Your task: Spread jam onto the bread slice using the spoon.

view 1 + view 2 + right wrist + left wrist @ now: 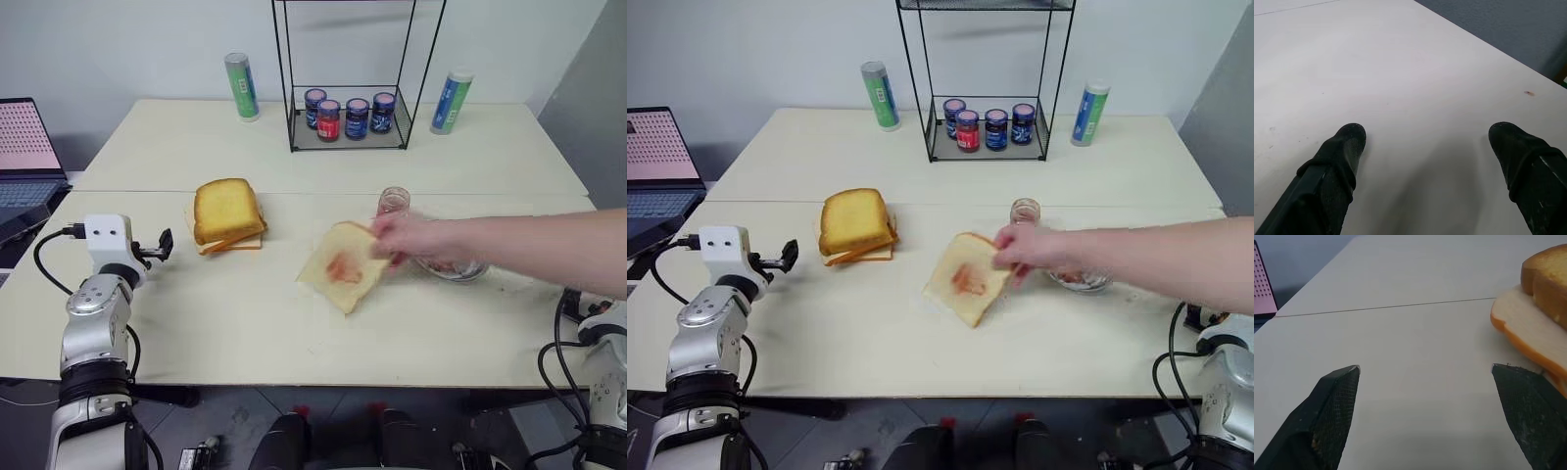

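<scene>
A person's hand (416,240) reaches in from the right edge of the frame, fingers on the pale, pink-stained slice (341,266) lying a little right of centre on the table (245,323). Just behind that hand stands the small clear jar of jam (393,202), and beside it, partly hidden under the arm, a little glass dish (460,270); I cannot make out the spoon from here, it may be under that arm. The bread slice (225,209), thick and golden, sits left of centre on top of a thinner pale slice.

The left gripper (1425,377) hangs at the lower left of the head view, its claw spread wide and empty, with the stacked bread just off to one side of its fingertips (1342,382). The right gripper (1427,134) is low over bare table at the lower right corner, also spread wide and holding nothing.

What worries me: the person's arm lies straight across the right arm's path to the jar. If the robot starts reaching now, it could strike the arm or knock the jar over. The golden slice is only perched on the one beneath, so a nudge from the left claw could slide it off. And with the spoon hidden, a reach for it would be a guess.
</scene>
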{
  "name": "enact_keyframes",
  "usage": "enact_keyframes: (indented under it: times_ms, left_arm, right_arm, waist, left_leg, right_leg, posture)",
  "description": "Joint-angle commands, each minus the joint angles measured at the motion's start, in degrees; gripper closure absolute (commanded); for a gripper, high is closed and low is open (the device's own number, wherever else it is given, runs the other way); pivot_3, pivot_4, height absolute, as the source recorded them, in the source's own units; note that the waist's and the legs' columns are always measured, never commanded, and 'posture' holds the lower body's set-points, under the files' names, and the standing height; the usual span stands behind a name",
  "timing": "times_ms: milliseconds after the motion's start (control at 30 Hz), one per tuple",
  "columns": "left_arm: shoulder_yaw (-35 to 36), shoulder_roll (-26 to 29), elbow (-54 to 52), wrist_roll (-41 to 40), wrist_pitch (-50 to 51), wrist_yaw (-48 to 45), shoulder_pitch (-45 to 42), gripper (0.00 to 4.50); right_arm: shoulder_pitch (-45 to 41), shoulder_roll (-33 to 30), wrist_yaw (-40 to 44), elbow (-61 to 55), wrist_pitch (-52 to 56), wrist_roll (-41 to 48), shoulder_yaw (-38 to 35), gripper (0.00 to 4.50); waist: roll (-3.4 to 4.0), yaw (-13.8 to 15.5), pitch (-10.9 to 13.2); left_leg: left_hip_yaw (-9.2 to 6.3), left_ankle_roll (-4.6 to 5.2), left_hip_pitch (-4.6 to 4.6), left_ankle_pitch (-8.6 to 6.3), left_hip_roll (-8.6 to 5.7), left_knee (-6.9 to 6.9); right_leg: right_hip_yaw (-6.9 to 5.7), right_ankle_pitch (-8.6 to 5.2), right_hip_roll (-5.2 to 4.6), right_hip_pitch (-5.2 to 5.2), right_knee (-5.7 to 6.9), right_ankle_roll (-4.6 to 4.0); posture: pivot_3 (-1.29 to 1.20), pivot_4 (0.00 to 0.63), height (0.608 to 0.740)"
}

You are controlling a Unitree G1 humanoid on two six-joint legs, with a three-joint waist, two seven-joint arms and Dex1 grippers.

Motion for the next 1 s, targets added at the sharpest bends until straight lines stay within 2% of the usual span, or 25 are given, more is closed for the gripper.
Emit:
enact_keyframes:
  times_ms: [33,167,333,533,600,767,900,1000]
  left_arm:
    - [1.26,1.13,-0.92,-0.15,-1.07,0.14,-0.78,0.00]
    - [1.88,2.10,-2.89,-1.82,0.08,-2.26,-0.02,0.00]
    - [3.12,3.88,-7.14,-10.22,7.71,-11.41,-2.30,0.00]
    - [-1.60,4.28,-6.86,-12.73,15.90,-18.16,-8.60,0.00]
    - [-4.40,3.44,-4.87,-11.67,16.78,-20.19,-10.76,0.00]
    - [-8.09,1.46,5.99,-6.69,12.53,-18.68,-16.30,0.00]
    - [-9.41,0.43,12.14,-3.92,9.07,-18.21,-19.39,0.00]
    - [-10.46,-0.54,15.59,-2.60,9.05,-18.49,-21.17,0.00]
  right_arm:
    - [-0.64,-0.38,-0.04,-2.29,0.51,0.55,-0.42,0.10]
    - [-0.54,-0.49,0.42,-4.36,1.88,0.89,0.19,0.10]
    - [1.88,-2.44,3.42,-14.74,5.29,1.39,2.60,0.10]
    - [-0.76,-6.29,12.85,-27.84,15.40,13.80,6.37,0.10]
    - [-5.36,-7.42,14.80,-30.42,20.49,20.65,7.87,0.10]
    - [-12.37,-10.01,19.98,-34.45,28.39,29.27,16.53,0.10]
    - [-17.76,-7.86,20.40,-35.22,31.55,33.59,22.95,0.10]
    - [-21.62,-6.57,22.17,-35.03,31.61,32.45,29.60,0.10]
  waist:
    - [0.00,0.00,0.00]
    - [0.00,0.00,0.00]
    - [0.02,-0.01,-0.01]
    - [0.02,-0.08,-0.01]
    - [0.02,-0.12,-0.01]
    - [0.00,-0.09,-0.02]
    - [-0.02,0.00,-0.03]
    - [-0.02,0.01,-0.03]
  left_leg:
    - [0.00,0.00,0.00,0.00,0.00,0.00]
    - [0.00,0.00,0.00,0.00,0.00,0.00]
    - [-0.01,0.00,-0.02,0.00,0.01,0.00]
    - [-0.04,0.01,0.01,-0.01,0.01,0.04]
    - [-0.05,0.01,0.02,0.00,0.01,0.04]
    - [-0.11,0.01,0.00,0.00,0.02,0.03]
    - [-0.17,-0.01,-0.04,0.01,0.01,0.04]
    - [-0.17,-0.01,-0.03,0.01,-0.02,0.08]
  right_leg:
    - [0.00,0.00,0.00,0.00,0.00,0.00]
    - [0.00,0.00,0.00,0.00,0.00,0.00]
    - [-0.01,0.00,0.00,-0.01,0.01,0.00]
    - [-0.05,0.00,0.02,0.07,0.00,0.00]
    - [-0.06,0.00,0.02,0.09,0.00,0.00]
    - [-0.11,0.00,0.04,0.06,-0.01,0.00]
    - [-0.15,0.00,0.04,0.06,-0.04,0.00]
    - [-0.14,0.00,0.00,0.05,-0.01,0.00]
  posture:
    - [0.00,0.150,0.740]
    - [0.00,0.150,0.740]
    - [0.00,0.150,0.740]
    - [0.00,0.150,0.740]
    - [0.00,0.150,0.740]
    - [0.00,0.150,0.740]
    - [0.00,0.150,0.740]
    - [0.00,0.150,0.740]
